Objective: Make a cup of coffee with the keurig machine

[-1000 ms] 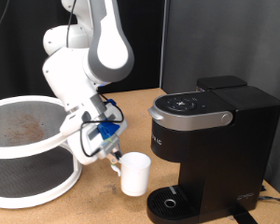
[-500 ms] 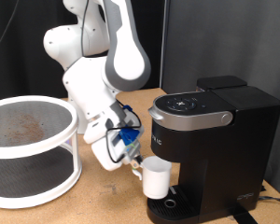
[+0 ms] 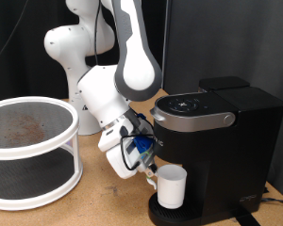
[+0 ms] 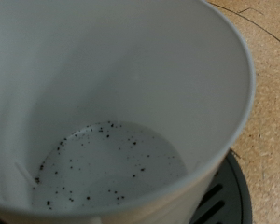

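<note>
My tool [image 3: 151, 171] sits low beside the keurig machine [image 3: 212, 151], on the exterior view's left of it, pinching the handle of the cup [image 3: 172, 186]. The cup stands upright over the machine's round drip base [image 3: 175, 212], under the button-topped head. Through my wrist camera the cup [image 4: 121, 103] fills nearly everything; its white inside is open and dry, with dark specks scattered on the bottom. A slice of the black drip base [image 4: 219, 201] shows beyond it. A white two-tier round rack [image 3: 33, 151] stands on the worktop [image 3: 113, 202] at the exterior view's left.
</note>
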